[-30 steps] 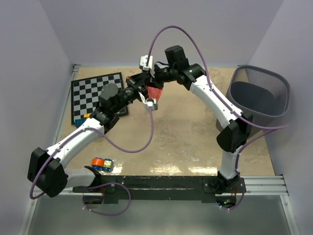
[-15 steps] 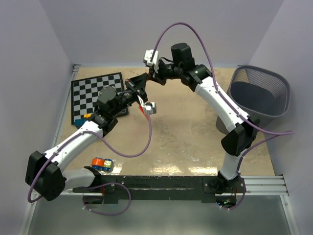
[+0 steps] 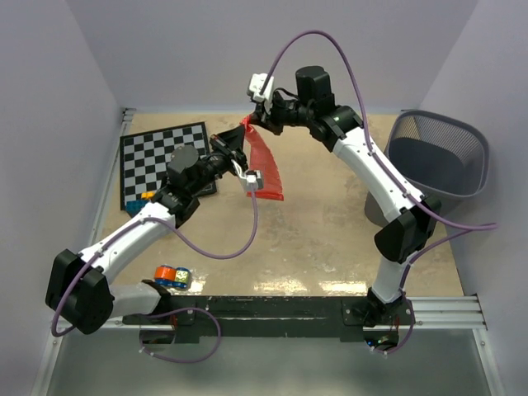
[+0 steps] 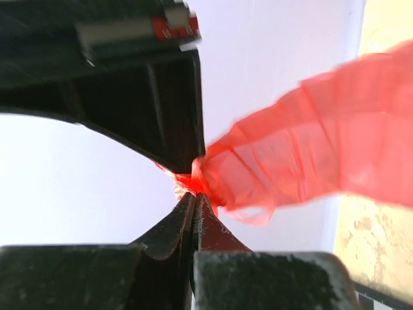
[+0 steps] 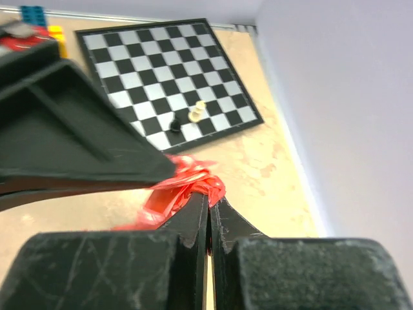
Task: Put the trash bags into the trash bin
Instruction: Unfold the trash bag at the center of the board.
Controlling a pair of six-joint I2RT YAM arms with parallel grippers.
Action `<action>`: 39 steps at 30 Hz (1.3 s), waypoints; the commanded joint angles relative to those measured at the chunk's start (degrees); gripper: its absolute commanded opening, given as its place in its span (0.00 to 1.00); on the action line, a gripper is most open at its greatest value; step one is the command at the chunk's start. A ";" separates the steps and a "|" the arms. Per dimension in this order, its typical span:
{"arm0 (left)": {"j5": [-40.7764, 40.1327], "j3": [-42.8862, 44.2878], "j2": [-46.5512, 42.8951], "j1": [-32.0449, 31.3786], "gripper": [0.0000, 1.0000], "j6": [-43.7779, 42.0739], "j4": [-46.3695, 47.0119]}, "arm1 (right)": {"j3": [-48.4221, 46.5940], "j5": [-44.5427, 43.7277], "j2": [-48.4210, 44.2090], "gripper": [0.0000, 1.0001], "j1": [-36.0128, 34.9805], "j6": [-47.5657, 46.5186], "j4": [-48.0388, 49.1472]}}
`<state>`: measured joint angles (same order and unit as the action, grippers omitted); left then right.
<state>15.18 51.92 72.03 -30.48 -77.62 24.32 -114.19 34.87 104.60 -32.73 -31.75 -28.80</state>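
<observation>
The trash bag (image 3: 266, 165) is a thin red-orange film hanging in a long sheet above the table's far middle. Both grippers pinch its top corner, tip to tip. My left gripper (image 3: 242, 137) is shut on the bunched film (image 4: 303, 155), its tips (image 4: 193, 195) pressed together. My right gripper (image 3: 252, 122) comes from the right, nearly level, and is shut on the same crumpled corner (image 5: 190, 181), its tips (image 5: 210, 197) closed. The trash bin (image 3: 436, 115), dark grey wire mesh, stands at the right edge, well apart from the bag.
A chessboard (image 3: 165, 157) lies at the far left with two small pieces (image 5: 187, 116) on it. Coloured blocks (image 3: 145, 196) sit by its near edge, and a small coloured object (image 3: 172, 276) lies near the left arm's base. Walls close in on three sides.
The right gripper has risen and shifted slightly right. The bag, bunched between the grippers a second ago, has unfurled and now hangs down as a long sheet.
</observation>
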 commanded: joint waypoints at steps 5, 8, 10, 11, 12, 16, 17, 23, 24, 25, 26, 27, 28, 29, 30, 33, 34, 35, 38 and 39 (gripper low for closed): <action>1.88 5.81 0.65 -0.81 0.00 0.37 4.42 | 3.54 2.28 -1.23 0.00 -2.33 -0.24 2.00; -0.76 6.44 3.73 0.33 0.00 1.42 5.22 | 1.88 6.68 -2.90 0.00 -2.51 -0.33 0.59; -0.77 4.34 4.00 1.47 0.00 1.34 4.60 | -0.14 7.40 -3.61 0.00 -1.99 0.89 1.45; -0.42 2.50 3.39 1.65 0.00 0.73 4.77 | -0.85 7.40 -3.70 0.00 -1.12 2.46 3.81; 0.02 1.09 2.42 1.65 0.00 0.55 4.86 | -1.81 7.05 -3.61 0.00 -0.50 5.09 5.58; 3.10 0.02 -1.71 -0.71 0.00 2.12 1.62 | -1.13 1.09 -2.12 0.00 0.30 5.29 8.57; 3.54 0.20 -2.41 -1.42 0.00 2.04 1.00 | 0.36 -0.49 -1.85 0.00 0.21 5.29 9.54; 1.97 5.11 -0.23 -2.22 0.00 2.92 5.29 | 3.97 0.54 0.17 0.00 -1.10 3.89 6.57; 0.65 5.99 0.82 -2.13 0.00 3.09 6.09 | 4.15 2.03 -0.27 0.00 -1.54 3.36 5.43; -0.23 6.43 1.88 -1.78 0.00 3.18 6.70 | 4.24 3.43 -0.88 0.00 -1.98 3.01 4.63; -0.59 6.53 2.58 -0.99 0.00 3.27 7.41 | 4.33 4.58 -1.84 0.00 -2.16 2.92 4.19; -0.94 6.27 3.20 -0.29 0.00 3.36 7.93 | 4.68 5.72 -2.98 0.00 -2.16 3.18 4.36; -1.64 5.57 3.99 0.33 0.00 3.44 8.11 | 4.59 6.86 -3.86 0.00 -2.16 3.27 4.45; -2.17 4.78 4.26 1.03 0.00 3.53 8.12 | 4.16 7.14 -4.57 0.00 -1.90 3.36 4.62; -2.26 3.90 4.35 1.56 0.00 3.71 7.94 | 3.28 7.57 -5.01 0.00 -1.72 3.18 4.54; -2.26 1.26 3.12 2.00 0.00 3.62 6.01 | 1.17 9.07 -5.37 0.00 -0.41 6.68 6.64; -1.91 0.47 2.51 1.92 0.00 3.53 5.14 | 0.82 8.55 -5.19 0.00 -0.32 7.05 7.52; -0.86 0.03 1.72 1.83 0.00 3.45 4.34 | 0.90 7.59 -5.02 0.00 -0.32 7.05 8.31; 0.64 0.02 -0.74 0.25 0.00 3.36 3.20 | 1.95 2.68 -3.35 0.00 -0.32 5.30 8.84; 1.77 0.54 -1.36 -0.28 0.00 3.36 2.67 | 2.48 0.57 -2.30 0.00 -0.40 4.34 8.58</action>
<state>13.96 51.75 73.43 -29.80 -75.57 26.57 -110.41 38.54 102.98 -32.93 -26.59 -22.81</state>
